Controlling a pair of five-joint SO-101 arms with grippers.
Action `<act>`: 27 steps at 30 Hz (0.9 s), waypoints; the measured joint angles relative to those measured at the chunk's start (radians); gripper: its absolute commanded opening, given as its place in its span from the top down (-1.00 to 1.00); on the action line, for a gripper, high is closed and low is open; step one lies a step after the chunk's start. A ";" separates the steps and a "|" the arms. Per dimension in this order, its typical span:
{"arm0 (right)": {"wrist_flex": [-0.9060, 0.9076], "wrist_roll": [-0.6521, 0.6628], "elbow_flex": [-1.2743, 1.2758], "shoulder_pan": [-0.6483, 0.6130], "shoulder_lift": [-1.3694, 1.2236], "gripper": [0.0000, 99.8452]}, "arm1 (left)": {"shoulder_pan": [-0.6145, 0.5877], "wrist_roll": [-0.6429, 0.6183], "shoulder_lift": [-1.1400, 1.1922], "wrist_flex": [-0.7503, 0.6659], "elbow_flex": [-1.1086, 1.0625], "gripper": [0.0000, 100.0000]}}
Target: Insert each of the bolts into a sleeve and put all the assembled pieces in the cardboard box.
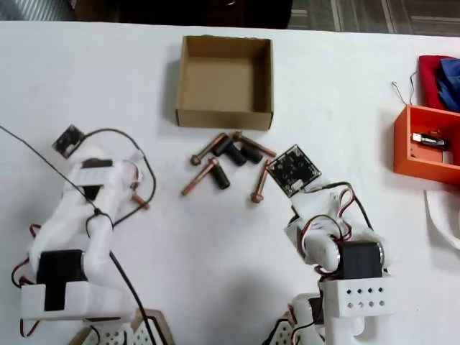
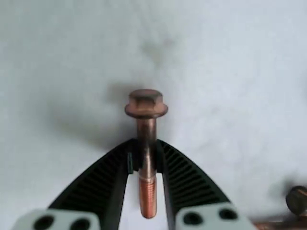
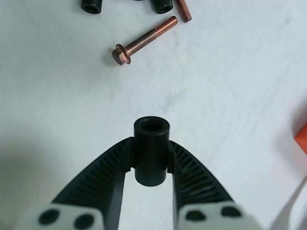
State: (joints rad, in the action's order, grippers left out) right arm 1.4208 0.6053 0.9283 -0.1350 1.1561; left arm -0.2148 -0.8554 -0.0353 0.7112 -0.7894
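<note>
Closest to you, the left gripper (image 2: 146, 154) has its jaws pinched narrow around the shank of a copper-coloured bolt (image 2: 146, 122). The hexagonal head points away from the wrist, and the threaded end runs back between the fingers. Your right gripper (image 3: 151, 160) is clamped the same way on a black sleeve (image 3: 152, 136), with its open bore facing outward.

From above, you have the white table (image 1: 345, 86) under everything. The left arm (image 1: 79, 215) and right arm (image 1: 338, 248) rise from its near edge, well apart. The cardboard box (image 1: 225, 118) sits at the far middle with its mouth open upward. An orange box (image 1: 424, 154) stands at the right edge with a small object inside.

Between the cardboard box and the arms lies a cluster. Four loose sleeves (image 1: 236, 154) lie mixed with four loose bolts (image 1: 200, 177), several of them touching. You cannot tell from above whether any of these bolts sits inside a sleeve. One bare bolt (image 3: 144, 40) lies on its own just ahead of the right gripper, with its head nearer that gripper. The held bolt shows beside the left arm's tip, well left of the cluster.
</note>
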 measured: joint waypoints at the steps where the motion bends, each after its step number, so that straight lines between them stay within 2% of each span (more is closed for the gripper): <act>1: 0.000 0.000 0.000 0.000 0.000 0.96 | 0.000 0.012 0.000 -0.003 0.000 0.95; 5: 0.000 0.000 0.000 0.000 0.000 0.96 | 0.002 0.158 0.000 -0.014 0.003 0.95; 9: 0.000 0.000 0.000 0.000 0.000 0.96 | 0.000 0.448 0.005 -0.011 0.055 0.94; 13: 0.000 0.000 0.000 0.000 0.000 0.96 | 0.028 0.746 0.005 0.089 0.110 0.93; 17: 0.000 0.000 0.000 0.000 0.000 0.96 | 0.101 1.011 0.005 0.199 0.114 0.65; 20: 0.000 0.000 0.000 0.000 0.000 0.96 | 0.137 1.065 0.005 0.278 0.120 0.44; 27: 0.000 0.000 0.000 0.000 0.000 0.96 | 0.115 1.049 0.005 0.373 0.241 0.51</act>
State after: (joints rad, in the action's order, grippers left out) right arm 1.4208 0.6053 0.9283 -0.1350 1.1561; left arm -0.0997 0.1941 -0.0307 1.0840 -0.5485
